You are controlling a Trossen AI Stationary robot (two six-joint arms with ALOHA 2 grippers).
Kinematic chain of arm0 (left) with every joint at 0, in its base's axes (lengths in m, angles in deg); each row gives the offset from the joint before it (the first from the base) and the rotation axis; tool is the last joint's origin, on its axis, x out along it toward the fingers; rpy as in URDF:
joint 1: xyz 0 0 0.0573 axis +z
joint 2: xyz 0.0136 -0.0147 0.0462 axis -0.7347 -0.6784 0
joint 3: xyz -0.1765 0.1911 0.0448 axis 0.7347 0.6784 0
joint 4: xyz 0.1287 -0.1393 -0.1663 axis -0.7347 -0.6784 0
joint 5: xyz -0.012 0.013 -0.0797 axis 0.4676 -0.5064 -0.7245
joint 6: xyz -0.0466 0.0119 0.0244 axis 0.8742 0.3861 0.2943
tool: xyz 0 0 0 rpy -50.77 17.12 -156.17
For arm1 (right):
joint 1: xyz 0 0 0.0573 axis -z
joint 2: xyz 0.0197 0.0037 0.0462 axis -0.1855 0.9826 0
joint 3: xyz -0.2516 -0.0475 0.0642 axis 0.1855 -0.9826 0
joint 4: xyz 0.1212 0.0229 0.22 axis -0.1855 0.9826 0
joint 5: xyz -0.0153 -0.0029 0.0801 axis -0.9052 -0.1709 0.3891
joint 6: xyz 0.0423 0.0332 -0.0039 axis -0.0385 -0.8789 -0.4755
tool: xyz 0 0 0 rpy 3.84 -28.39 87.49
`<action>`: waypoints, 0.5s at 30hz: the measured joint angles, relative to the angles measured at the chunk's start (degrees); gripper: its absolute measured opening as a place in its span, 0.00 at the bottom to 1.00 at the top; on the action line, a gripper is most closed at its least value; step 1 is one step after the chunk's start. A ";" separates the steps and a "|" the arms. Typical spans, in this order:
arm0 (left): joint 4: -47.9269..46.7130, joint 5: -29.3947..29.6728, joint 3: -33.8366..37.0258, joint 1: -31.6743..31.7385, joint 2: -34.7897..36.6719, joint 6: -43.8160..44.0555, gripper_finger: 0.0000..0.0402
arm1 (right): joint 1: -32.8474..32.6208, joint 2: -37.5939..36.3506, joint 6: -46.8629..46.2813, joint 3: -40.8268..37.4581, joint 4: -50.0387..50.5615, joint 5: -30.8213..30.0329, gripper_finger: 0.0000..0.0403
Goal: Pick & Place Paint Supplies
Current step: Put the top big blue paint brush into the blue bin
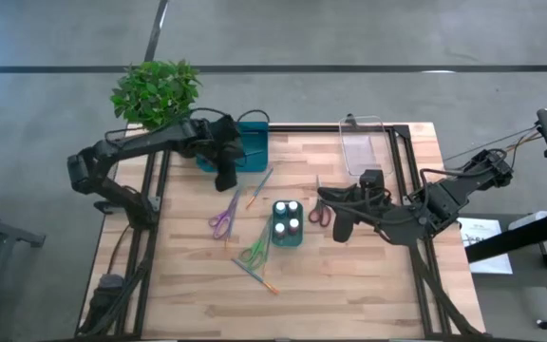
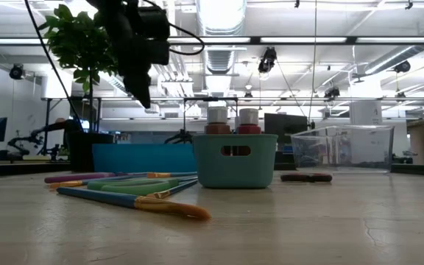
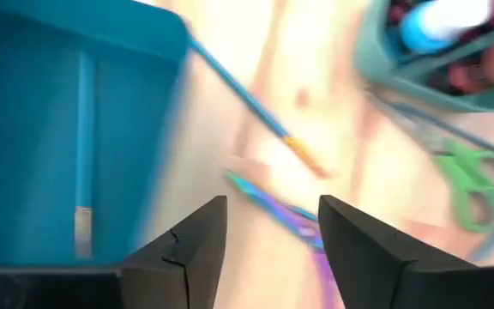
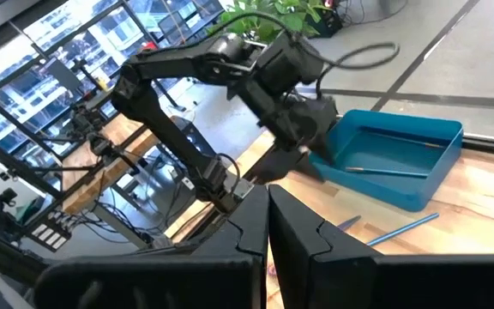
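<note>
left fingers [image 3: 268, 236] partly open, empty, above bare wood beside blue tray [image 1: 253, 147] edge, right fingers [image 1: 341, 229] closed, near red scissors [image 1: 320, 213]

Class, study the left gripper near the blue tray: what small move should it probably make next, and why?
Probably ease the left gripper down toward the purple scissors. Its fingers stand open and empty, two brushes already lie in the blue tray, and the scissors lie loose on the table just ahead of the fingertips. The right gripper waits shut beside the red scissors.
</note>
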 joint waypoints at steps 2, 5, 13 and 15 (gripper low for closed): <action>-0.33 -0.86 0.72 -1.79 0.11 4.13 0.45 | 0.01 0.00 0.47 0.00 0.00 -0.10 0.02; -0.17 -2.09 2.27 -4.99 0.08 11.49 0.41 | -0.01 0.00 0.74 0.00 0.00 -0.29 0.02; 8.88 -2.10 6.49 -12.47 -0.90 31.89 0.32 | -0.01 0.07 0.74 0.00 0.04 -1.40 0.02; 11.67 -1.98 6.72 -13.22 -1.86 33.29 0.30 | -0.01 0.07 0.74 0.00 0.29 -1.40 0.02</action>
